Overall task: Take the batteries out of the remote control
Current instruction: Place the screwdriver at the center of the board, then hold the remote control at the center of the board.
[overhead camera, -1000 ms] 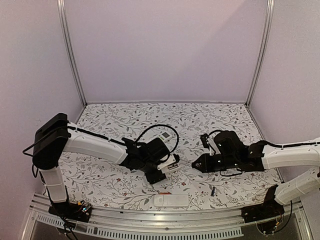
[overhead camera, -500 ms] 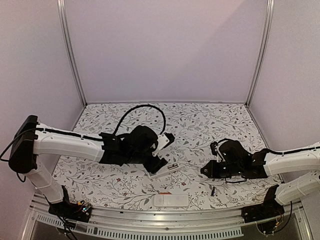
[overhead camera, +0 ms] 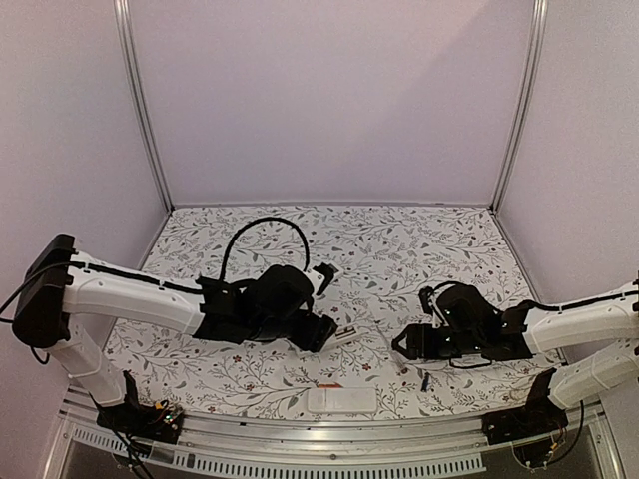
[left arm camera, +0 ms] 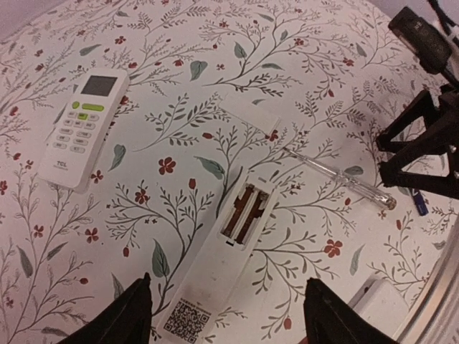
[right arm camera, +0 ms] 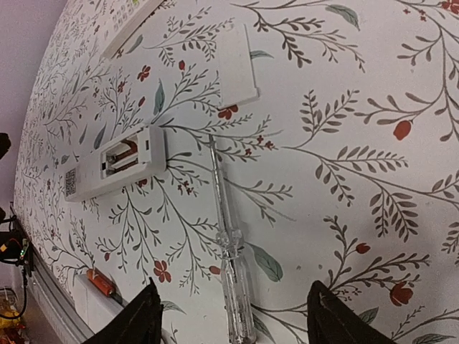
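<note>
Left wrist view looks down on a white remote (left arm camera: pixel 211 287) lying face down on the flowered surface (left arm camera: pixel 107 236). Its battery bay is open, with red-orange batteries (left arm camera: pixel 244 211) seated in it. The left claw (left arm camera: pixel 228 319) stands apart, well above the remote's near end. Both fingers are clear of it, so I'd say nothing is clamped.

The right claw (right arm camera: pixel 233 319) is apart too. A clear-handled screwdriver (right arm camera: pixel 228 247) lies loose on the surface between its fingers. The battery cover (right arm camera: pixel 237 68) rests beyond the screwdriver's tip. A loose battery (right arm camera: pixel 100 283) lies off near the front rail.

To my eye the cells in the bay are what's left to do. It would pay to close the left claw squarely across the remote's sides first, so the body can't skate. Then the right claw should work at one end of a cell and lever it up rather than drag it along the bay. A slipping tip could flick the cell away or scoot the remote toward the cover.
</note>
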### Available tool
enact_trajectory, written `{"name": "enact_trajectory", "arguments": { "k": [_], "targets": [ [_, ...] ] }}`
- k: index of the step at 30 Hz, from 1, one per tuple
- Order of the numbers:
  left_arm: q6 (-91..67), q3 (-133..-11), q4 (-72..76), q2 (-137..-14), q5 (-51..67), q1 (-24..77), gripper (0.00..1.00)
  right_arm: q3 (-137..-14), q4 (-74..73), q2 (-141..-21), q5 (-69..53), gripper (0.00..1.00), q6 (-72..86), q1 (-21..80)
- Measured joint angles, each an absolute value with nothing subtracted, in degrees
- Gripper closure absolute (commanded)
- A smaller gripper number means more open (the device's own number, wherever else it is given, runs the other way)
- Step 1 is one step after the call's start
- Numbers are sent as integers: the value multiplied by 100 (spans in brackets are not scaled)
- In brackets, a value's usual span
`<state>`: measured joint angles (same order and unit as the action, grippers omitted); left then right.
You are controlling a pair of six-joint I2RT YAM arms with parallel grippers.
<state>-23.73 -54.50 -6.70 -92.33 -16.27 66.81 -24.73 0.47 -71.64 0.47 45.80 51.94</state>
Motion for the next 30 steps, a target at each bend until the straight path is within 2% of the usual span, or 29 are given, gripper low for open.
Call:
{"name": "enact_trajectory", "arguments": {
  "k": [2, 5, 15, 30],
  "targets": [
    [-2650, -5450, -707, -9183, -1688, 6683, 28, -2471, 45, -7142, 32, 17, 4482, 5194],
    [-3118, -5424, -864, -9028, -1752, 6683, 28, -2471, 51, -6976, -95, 12, 4246, 5223],
    [-5087, -4604, -1144, -8350, -1192, 6726, 27, -2602, 154, -6838, -576, 10, 3048, 6095],
    [-5927, -4473, -1258, -8407, -554, 7120, 22, -3763, 89, -8624, -456, 10, 1900, 7321]
  ]
}}
